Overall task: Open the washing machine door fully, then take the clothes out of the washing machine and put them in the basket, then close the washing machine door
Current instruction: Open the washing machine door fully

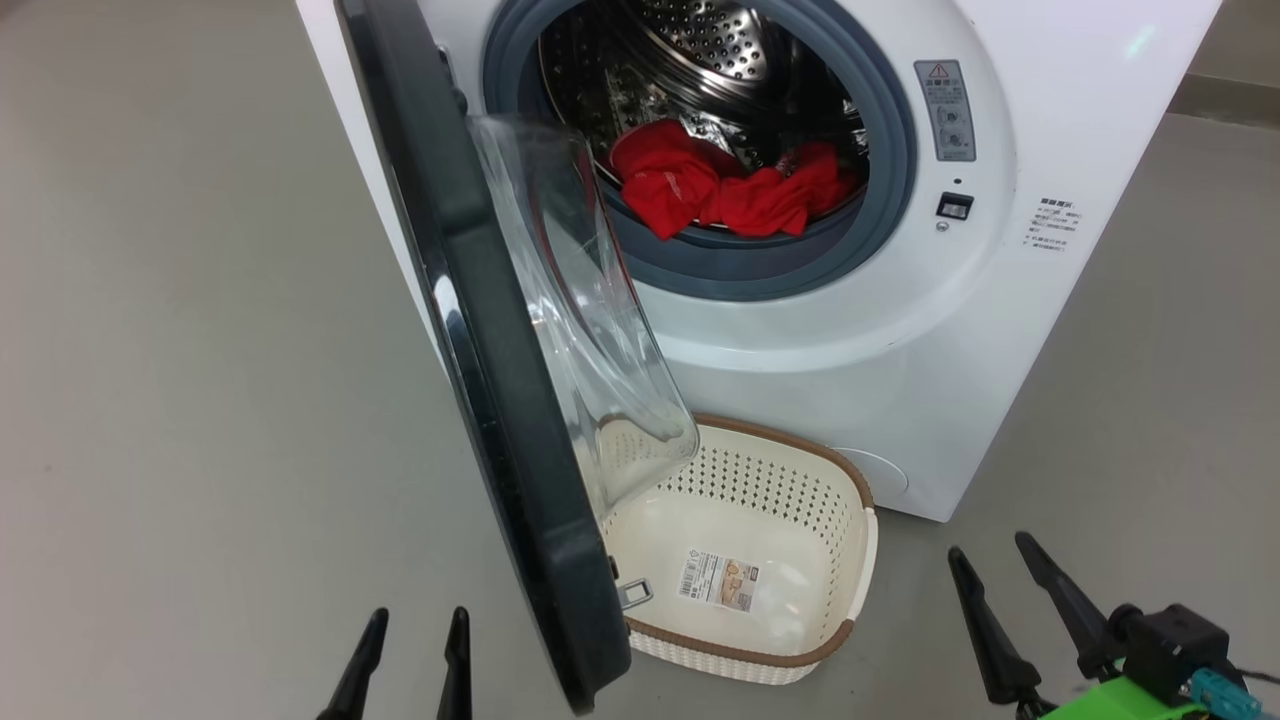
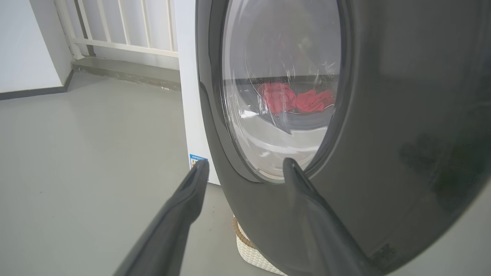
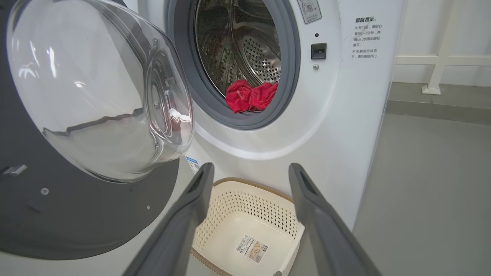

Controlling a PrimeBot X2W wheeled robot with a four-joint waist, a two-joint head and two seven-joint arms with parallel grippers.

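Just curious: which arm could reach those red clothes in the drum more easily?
Right, probably. The right gripper faces the red clothes directly; the washing machine door stands between them and the left gripper.

Laundry area, white front-loading washing machine (image 1: 800, 340), smooth grey floor (image 1: 200, 350), white railing (image 2: 122, 42), plain white wall (image 2: 27, 46)

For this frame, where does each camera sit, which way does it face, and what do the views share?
Head view: high on the robot, looking forward and down at the open washing machine door, the clothes in the drum and the basket; left tool and right tool show, both open.
Left wrist view: on the left arm, close to the door's outer face; the left tool shows.
Right wrist view: on the right arm, facing the door's inner side, drum and basket; the right tool shows.
Shared: all three see the clothes.
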